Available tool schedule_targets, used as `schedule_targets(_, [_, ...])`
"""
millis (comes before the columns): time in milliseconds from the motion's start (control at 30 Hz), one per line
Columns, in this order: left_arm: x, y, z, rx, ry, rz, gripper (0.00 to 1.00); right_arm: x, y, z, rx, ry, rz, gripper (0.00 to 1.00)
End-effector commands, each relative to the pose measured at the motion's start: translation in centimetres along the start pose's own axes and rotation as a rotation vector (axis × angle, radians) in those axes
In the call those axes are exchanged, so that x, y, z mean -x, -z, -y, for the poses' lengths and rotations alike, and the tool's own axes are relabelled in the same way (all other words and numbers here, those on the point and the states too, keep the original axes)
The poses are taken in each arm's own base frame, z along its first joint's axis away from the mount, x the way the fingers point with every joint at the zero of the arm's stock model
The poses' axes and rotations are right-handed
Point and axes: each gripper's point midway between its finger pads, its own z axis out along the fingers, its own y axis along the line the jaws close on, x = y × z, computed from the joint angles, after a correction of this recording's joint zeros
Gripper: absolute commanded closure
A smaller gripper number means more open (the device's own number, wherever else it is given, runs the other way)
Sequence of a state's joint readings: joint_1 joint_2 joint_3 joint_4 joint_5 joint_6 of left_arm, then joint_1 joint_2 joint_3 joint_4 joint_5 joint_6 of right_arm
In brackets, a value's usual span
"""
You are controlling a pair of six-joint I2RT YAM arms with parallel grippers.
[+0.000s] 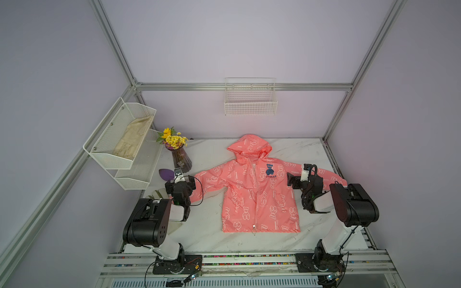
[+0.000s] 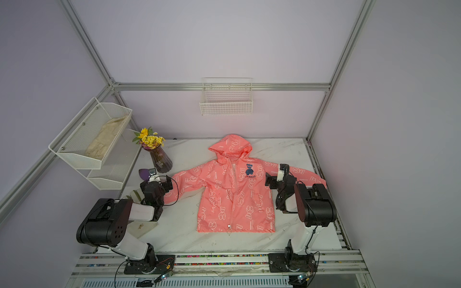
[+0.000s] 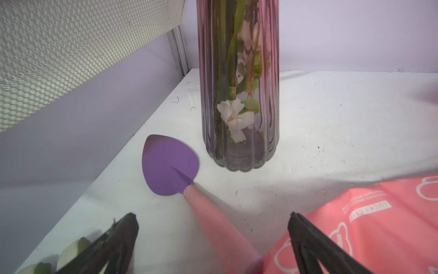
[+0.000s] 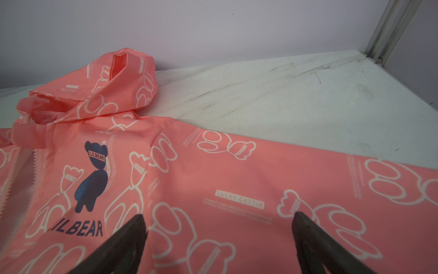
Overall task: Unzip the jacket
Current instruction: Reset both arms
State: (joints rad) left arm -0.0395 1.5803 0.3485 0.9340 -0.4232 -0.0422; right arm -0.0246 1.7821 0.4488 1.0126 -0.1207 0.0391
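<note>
Jacket (image 1: 259,197) is laid flat on the table (image 1: 207,232), its zipper (image 1: 256,199) run hood-to-hem between the arms. The right gripper (image 4: 218,214), held wide and empty above the shoulder, is judged nearer than the likewise wide, empty left gripper (image 3: 212,214).

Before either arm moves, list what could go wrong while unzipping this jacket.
1. The left gripper is open close to the glass vase; a swing could topple it.
2. The zipper pull is small, at the hem; a pinch may catch fabric.
3. The jacket lies loose; tugging could drag it.
</note>
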Motion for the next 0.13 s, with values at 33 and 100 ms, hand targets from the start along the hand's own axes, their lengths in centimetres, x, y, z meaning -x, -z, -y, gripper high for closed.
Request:
schedule_targets(33, [2.05,-0.22,0.27,-0.014,0.039,0.065,0.00,0.73,-0.09,-0.10,-0.013,0.034,0.021,0.03])
schedule_targets(100, [2.00,-0.17,0.34,-0.015,0.034,0.065,0.00,0.76,-0.07,-0.28,-0.014,0.040,0.023,0.03])
